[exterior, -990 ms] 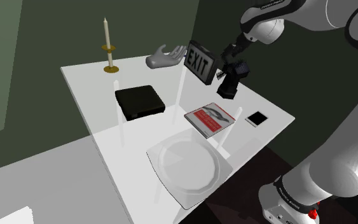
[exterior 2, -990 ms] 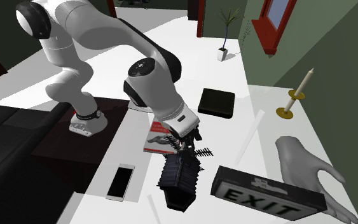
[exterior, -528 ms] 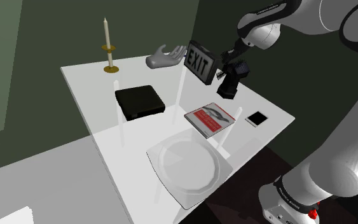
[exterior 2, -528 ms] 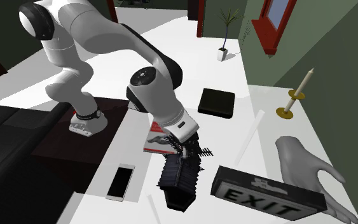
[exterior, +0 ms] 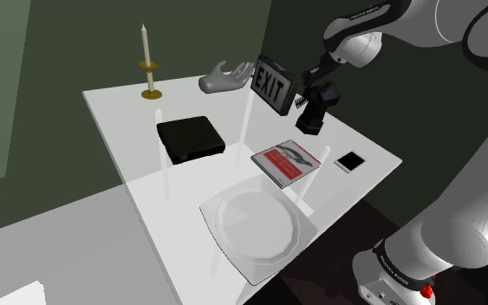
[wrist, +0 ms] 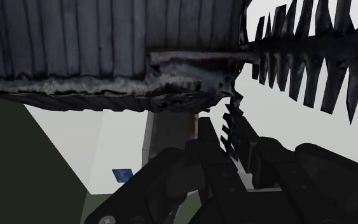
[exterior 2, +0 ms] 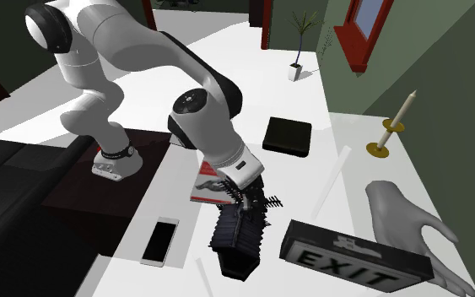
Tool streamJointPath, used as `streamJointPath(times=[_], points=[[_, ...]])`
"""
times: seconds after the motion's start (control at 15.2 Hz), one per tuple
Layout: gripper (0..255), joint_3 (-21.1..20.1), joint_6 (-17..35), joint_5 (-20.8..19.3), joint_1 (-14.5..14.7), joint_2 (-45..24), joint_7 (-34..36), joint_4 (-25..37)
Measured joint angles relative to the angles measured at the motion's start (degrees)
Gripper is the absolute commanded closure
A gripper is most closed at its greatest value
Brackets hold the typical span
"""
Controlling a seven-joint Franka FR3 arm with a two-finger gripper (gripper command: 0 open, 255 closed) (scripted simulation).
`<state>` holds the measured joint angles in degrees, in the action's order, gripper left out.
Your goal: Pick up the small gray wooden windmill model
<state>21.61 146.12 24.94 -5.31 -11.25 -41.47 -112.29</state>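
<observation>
**A:** Take it from the shoulder view's left. Is anything over there at risk?

**B:** No. The candle (exterior: 149, 64) and the black box (exterior: 190, 139) sit well apart from the arm. The trouble starts at the EXIT sign (exterior: 272, 84), which stands on the far side of the table (exterior: 125, 117), just left of the windmill (exterior: 311, 113).

**A:** And what sort of hold is there?

**B:** The gripper (exterior 2: 247, 202) is closed narrow on one thin toothed sail (wrist: 231, 118), not on the slatted body (the wrist view shows the sail edge-on between the fingers). I'd call that the weak point, since the whole dark grey model would hang from one slim blade.

**A:** So it could slip?

**B:** It could slip or swing. The body looks far heavier than the sail, so on a lift it may pivot about the pinch and knock the sign on its left, or drop out altogether. I can't tell whether the base is touching the table.

**A:** What about the right?

**B:** The phone (exterior: 349, 161) lies nearer and to the right, close to the table's edge. A dropped windmill might tumble that way and off the table.
</observation>
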Motion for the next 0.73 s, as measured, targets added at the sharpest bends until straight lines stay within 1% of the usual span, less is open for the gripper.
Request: streamJointPath(times=[0.73], points=[[255,1.18,-6.35,-4.47,0.67,2.95,4.16,3.87]])
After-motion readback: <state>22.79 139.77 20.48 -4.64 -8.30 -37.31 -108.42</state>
